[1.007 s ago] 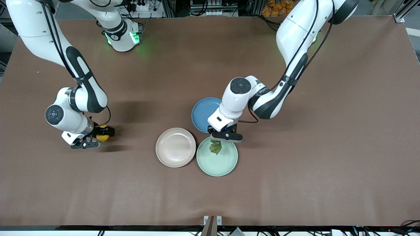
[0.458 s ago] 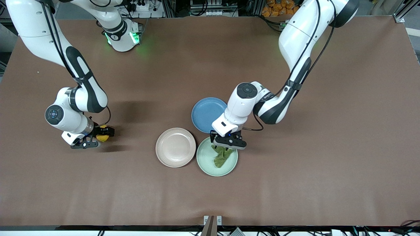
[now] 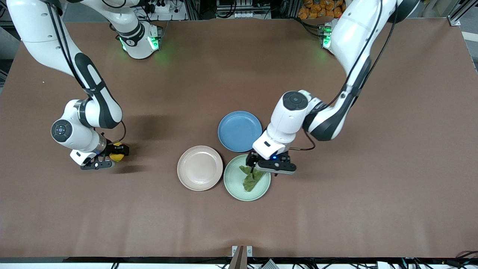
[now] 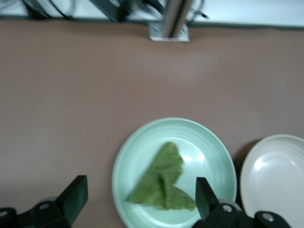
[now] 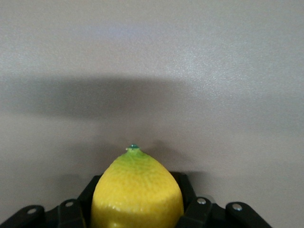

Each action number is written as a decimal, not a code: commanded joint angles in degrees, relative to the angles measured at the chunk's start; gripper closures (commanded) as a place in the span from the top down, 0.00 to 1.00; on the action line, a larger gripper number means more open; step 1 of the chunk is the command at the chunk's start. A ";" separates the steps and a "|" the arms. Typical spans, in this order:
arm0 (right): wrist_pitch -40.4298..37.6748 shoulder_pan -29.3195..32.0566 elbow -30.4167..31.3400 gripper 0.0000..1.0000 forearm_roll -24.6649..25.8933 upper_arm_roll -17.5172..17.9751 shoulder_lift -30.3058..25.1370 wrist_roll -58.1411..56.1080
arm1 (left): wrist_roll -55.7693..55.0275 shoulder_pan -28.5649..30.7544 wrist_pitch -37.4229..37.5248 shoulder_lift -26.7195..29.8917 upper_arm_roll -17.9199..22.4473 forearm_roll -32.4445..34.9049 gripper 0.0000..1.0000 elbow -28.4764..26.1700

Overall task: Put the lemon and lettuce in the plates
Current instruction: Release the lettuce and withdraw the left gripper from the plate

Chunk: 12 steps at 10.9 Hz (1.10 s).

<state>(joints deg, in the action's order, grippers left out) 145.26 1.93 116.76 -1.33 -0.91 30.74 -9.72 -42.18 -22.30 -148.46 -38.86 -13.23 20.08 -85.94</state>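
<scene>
The dark green lettuce (image 3: 251, 178) lies flat in the mint green plate (image 3: 235, 188); it also shows in the left wrist view (image 4: 164, 183) on that plate (image 4: 209, 156). My left gripper (image 3: 274, 167) is open and empty, over the plate's edge toward the left arm's end. The beige-pink plate (image 3: 200, 168) stands empty beside the mint one, and shows in the left wrist view (image 4: 275, 175). My right gripper (image 3: 112, 157) is shut on the yellow lemon (image 3: 118, 155) toward the right arm's end of the table; the lemon shows at the bottom centre of the right wrist view (image 5: 137, 192).
A blue plate (image 3: 239, 130) stands empty, touching the mint plate on the side farther from the front camera. A metal bracket (image 3: 242, 251) sits at the table's near edge. The brown table (image 3: 354, 194) is bare around the plates.
My left gripper let go of the lettuce, which dropped flat into the mint plate, and moved toward the left arm's end of the table. The right arm with the lemon stayed still.
</scene>
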 commanded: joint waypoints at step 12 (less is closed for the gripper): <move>-0.24 1.58 -0.31 0.58 -0.16 1.09 -0.07 -2.93 | 21.08 19.74 45.08 27.86 -1.01 -13.14 1.00 -3.09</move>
<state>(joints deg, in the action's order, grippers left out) 145.22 2.18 116.65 -1.33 -0.89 30.76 -11.61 -22.26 -4.85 -107.63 -15.86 -14.03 8.39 -86.96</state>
